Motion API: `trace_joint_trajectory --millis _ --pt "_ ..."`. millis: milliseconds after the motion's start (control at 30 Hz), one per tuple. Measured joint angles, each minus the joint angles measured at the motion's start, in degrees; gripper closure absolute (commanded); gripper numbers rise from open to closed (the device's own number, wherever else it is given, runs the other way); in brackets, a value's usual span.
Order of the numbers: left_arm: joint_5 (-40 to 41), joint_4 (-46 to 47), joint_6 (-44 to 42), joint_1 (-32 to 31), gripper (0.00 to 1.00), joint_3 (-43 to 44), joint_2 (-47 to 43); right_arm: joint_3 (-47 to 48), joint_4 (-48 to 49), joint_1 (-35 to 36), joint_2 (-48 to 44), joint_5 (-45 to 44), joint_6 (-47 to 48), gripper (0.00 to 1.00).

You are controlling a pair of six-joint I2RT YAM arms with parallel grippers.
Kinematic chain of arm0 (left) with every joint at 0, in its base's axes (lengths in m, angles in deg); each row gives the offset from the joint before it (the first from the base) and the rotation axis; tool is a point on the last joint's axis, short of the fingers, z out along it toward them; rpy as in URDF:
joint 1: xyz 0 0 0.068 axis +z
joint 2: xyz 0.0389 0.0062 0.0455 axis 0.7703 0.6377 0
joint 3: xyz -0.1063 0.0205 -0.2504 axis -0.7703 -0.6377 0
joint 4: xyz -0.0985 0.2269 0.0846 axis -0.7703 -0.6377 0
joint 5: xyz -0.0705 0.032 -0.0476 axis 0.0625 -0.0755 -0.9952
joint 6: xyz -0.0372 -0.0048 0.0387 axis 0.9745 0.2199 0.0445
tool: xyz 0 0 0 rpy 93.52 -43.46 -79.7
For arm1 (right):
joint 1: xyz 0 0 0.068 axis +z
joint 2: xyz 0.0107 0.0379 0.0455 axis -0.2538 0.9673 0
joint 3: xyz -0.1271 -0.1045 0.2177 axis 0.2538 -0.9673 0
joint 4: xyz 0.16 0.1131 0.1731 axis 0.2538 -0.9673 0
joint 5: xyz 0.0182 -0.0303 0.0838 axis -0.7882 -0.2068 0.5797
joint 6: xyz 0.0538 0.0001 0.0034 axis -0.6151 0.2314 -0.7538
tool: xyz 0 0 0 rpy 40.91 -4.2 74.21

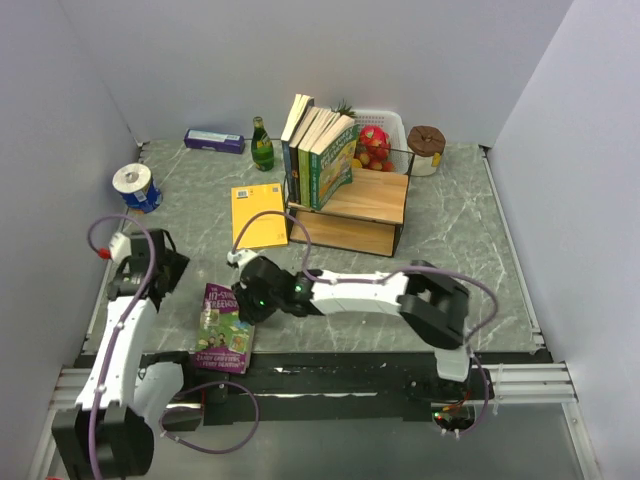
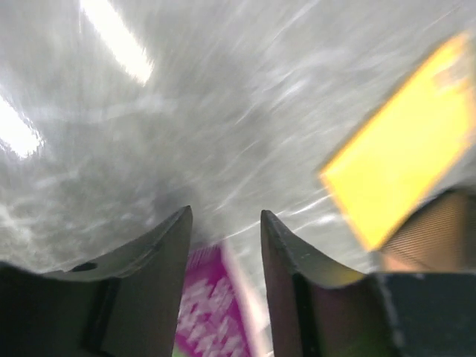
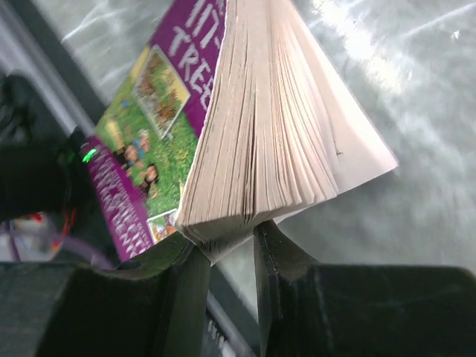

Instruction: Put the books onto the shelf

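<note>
The left tool (image 2: pixel 226 217) hung partly open above the surface (image 2: pixel 186 111), apparently empty in that blurred view. The right tool (image 3: pixel 227 242) pinched the purple book (image 3: pixel 253 126) by its page edges, well apart from the shelf (image 1: pixel 370 195).

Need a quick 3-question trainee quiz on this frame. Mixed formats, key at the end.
1. True or false: the right pincer is closed on the page edge of the purple book.
2. Where does the yellow book lie relative to the shelf? A) on its top board B) flat on the table, to its left C) on its lower board
3. What does the left pincer hold?

Key: 1 true; 2 B; 3 nothing, its jaws stand apart above the table.
</note>
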Motion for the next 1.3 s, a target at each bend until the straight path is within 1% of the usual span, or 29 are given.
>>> trace_joint_trajectory --millis 133,267,400,533,667,700,767,833,867,900,933,1000,1100,1200,1300 --pt "5.2 -2.1 0.0 0.0 0.48 6.5 -5.3 -6.5 -0.5 4.1 -9.2 -6.6 2.0 1.00" --pt "7.1 -2.7 0.0 0.0 0.48 8.1 -9.6 -11.1 -4.0 8.0 -18.3 -12.6 2.8 1.00" --pt "6.4 -2.9 -0.5 0.0 0.47 8.1 -10.8 -11.7 -11.4 9.8 -26.7 -15.8 3.7 1.00" --pt "1.4 -1.6 -2.7 0.0 0.43 8.1 -10.6 -10.8 -19.8 9.8 -34.8 -19.6 5.1 1.00" --pt "-11.3 4.9 -7.1 0.1 0.36 7.3 -12.4 -5.7 -28.2 9.3 -40.7 -23.3 7.4 1.00" --pt "-14.9 7.2 -7.8 0.1 0.32 6.7 -13.1 -4.5 -29.7 9.0 -41.6 -23.6 7.8 1.00" --pt "-25.9 15.0 -8.0 0.1 0.29 4.3 -14.7 -1.5 -32.6 8.2 -43.9 -23.7 8.4 1.00" --pt "-38.4 27.1 -5.3 -0.5 0.18 -0.8 -16.3 1.0 -34.9 6.5 -46.2 -22.6 8.7 1.00" --pt "-42.2 31.3 -3.8 -0.9 0.09 -2.6 -16.5 1.6 -35.7 5.9 -47.2 -22.1 8.7 1.00" --pt "-46.6 37.6 -1.5 -1.5 0.01 -5.2 -16.7 2.2 -36.7 5.2 -48.3 -21.3 8.7 1.00" --pt "-50.6 42.8 0.5 -2.0 0.03 -7.5 -17.0 2.6 -37.7 4.5 -49.4 -20.6 8.7 1.00" --pt "-56.7 50.7 4.2 -3.0 0.04 -10.8 -17.1 3.2 -39.8 3.3 -51.1 -18.9 8.8 1.00" --pt "-63.0 58.4 7.1 -4.8 0.04 -11.9 -17.4 4.9 -43.6 2.6 -52.3 -15.4 9.1 1.00" --pt "-66.9 62.4 7.0 -6.8 0.04 -11.2 -18.0 6.8 -46.1 2.5 -52.2 -10.8 9.2 1.00" --pt "-68.7 63.1 5.9 -9.2 0.04 -9.6 -18.4 9.0 -47.8 2.5 -51.6 -6.2 9.3 1.00"
